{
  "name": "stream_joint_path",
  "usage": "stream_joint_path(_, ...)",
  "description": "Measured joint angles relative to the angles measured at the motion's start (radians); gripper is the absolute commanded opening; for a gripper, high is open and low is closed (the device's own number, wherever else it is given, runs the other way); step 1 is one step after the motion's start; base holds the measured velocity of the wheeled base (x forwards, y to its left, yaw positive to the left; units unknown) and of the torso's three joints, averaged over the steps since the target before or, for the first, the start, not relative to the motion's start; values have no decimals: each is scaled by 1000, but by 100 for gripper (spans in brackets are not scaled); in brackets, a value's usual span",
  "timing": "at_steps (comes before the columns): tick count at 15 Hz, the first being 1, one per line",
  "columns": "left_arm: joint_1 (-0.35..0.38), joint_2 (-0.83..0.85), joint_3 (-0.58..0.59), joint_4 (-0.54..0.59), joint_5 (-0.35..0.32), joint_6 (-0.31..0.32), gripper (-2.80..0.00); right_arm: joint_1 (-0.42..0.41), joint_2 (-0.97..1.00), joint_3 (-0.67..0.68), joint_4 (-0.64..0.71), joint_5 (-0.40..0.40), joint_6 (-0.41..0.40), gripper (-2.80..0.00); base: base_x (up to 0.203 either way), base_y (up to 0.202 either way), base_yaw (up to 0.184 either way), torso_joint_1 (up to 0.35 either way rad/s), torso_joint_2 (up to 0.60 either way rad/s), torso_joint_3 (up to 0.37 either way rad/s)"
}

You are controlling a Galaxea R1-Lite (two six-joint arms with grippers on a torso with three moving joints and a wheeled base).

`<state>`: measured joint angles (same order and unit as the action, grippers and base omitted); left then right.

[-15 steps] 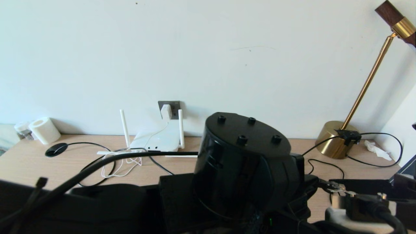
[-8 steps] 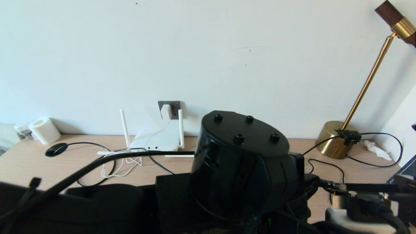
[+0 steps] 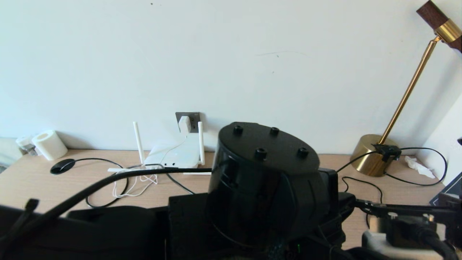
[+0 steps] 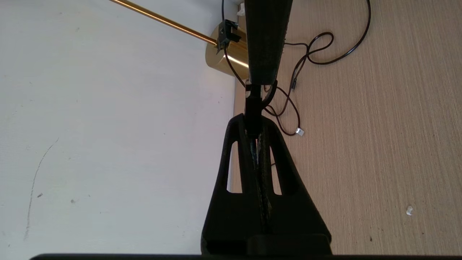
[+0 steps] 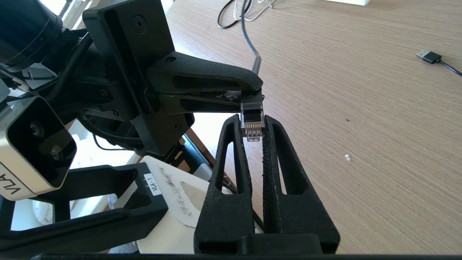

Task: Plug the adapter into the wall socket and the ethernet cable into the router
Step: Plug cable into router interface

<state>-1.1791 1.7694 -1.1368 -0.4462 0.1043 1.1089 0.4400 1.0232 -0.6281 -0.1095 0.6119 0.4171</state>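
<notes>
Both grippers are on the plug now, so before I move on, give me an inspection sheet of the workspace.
Surface: light wooden desk.
Job's things: adapter seated in wall socket; router below it; ethernet cable not yet in the router.
Clutter: paper roll, crumpled tissue.
Grippers: left gripper shut on the cable's boot; right gripper shut on its clear plug tip.
Cables: white cord looped by router; thin black cables near lamp.
Surroundings: white wall, brass lamp.
</notes>
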Motion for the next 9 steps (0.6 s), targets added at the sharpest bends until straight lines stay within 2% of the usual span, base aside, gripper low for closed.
stream_joint_path(1,-1,0,1,-6,0,-1,-280,0,0,2,-2,1,0,-280,0,0,0,0,0,0)
stream_joint_path(2,-2,0,4,-9,0,0,0,0,1,4,-2,1,2,-280,0,0,0,0,0,0)
stream_joint_path(9,-2,-6,21,-25,-14,0,0,0,4,2,1,0,20,-280,0,0,0,0,0,0)
